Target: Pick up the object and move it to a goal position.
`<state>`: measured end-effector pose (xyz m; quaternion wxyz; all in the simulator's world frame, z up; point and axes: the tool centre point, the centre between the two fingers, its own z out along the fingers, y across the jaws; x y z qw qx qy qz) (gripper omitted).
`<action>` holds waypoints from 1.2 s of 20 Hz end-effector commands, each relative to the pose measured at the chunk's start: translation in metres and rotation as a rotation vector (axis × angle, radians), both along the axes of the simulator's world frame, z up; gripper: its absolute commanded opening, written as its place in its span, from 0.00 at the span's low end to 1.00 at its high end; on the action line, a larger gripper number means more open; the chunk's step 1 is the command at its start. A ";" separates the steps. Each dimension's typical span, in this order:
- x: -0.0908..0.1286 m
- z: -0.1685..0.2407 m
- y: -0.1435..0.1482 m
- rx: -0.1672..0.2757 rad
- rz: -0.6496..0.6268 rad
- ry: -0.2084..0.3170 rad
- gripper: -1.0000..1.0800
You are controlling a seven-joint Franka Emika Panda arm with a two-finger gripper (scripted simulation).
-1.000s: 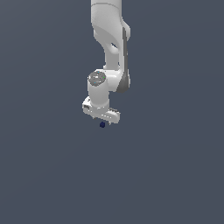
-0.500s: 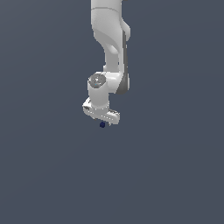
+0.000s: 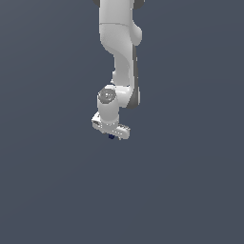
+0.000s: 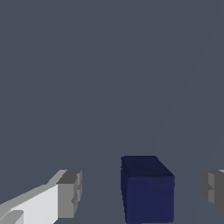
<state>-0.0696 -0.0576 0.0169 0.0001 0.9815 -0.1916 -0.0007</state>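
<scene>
You will find no words, numbers, labels or signs to read here (not in the exterior view, not in the wrist view). Every surface you see is plain.

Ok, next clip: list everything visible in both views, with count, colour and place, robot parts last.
block: one, dark navy blue, between the gripper's fingers with a gap on each side; a small dark speck under the gripper in the exterior view.
background surface: one, plain slate grey, fills both views.
arm: one, white, comes down from the exterior view's top.
gripper: one, white with grey fingertips, open around the block, touching it on neither side.
</scene>
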 end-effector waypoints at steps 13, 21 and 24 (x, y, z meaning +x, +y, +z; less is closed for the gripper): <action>0.001 -0.004 0.000 0.000 0.000 -0.001 0.00; 0.005 0.015 0.005 0.000 0.000 -0.001 0.00; 0.009 0.032 0.010 0.000 0.000 -0.001 0.00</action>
